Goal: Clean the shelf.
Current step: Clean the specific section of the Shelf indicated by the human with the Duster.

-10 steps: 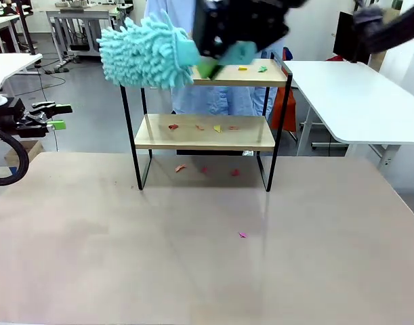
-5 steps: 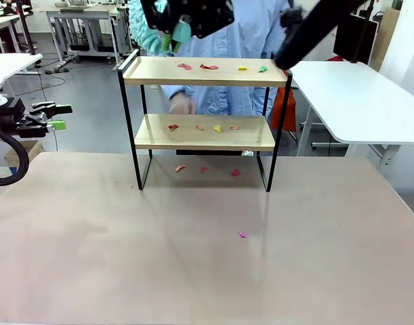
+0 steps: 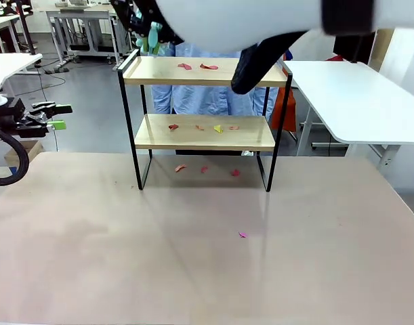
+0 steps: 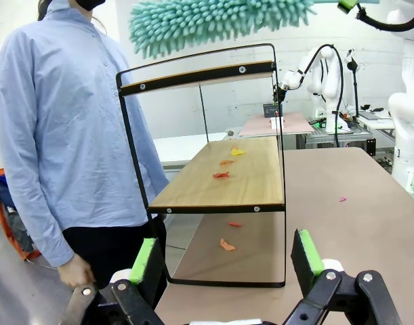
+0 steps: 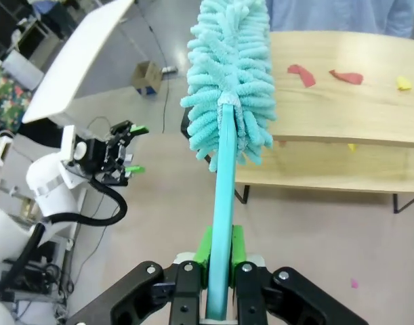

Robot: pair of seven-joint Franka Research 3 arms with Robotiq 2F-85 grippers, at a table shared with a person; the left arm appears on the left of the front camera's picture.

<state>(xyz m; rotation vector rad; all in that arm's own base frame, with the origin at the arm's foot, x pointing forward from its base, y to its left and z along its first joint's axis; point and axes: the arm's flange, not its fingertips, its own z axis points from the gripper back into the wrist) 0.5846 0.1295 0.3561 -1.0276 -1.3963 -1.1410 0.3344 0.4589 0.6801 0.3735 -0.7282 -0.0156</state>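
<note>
The shelf [image 3: 203, 134] stands at the table's far middle, a black frame with two wooden boards. Red and yellow paper scraps [image 3: 208, 66] lie on both boards and on the table under it. My right gripper [image 5: 220, 261] is shut on the handle of a teal fluffy duster [image 5: 227, 88], whose head hangs above the left end of the top board [image 5: 349, 98]. In the left wrist view the duster [image 4: 220, 20] floats just over the shelf [image 4: 227, 179]. My left gripper [image 4: 225, 261] is open and holds nothing, off the table's left side [image 3: 57, 115].
A person in a blue shirt [image 4: 64, 135] stands behind the shelf. A pink scrap [image 3: 242, 235] lies on the table's near middle. My right arm [image 3: 261, 20] crosses the top of the front view, hiding the top board's right end. White tables [image 3: 356, 95] stand to the right.
My right arm has carried the duster back and left, from in front of the top board's left end to above it. The left arm has not moved.
</note>
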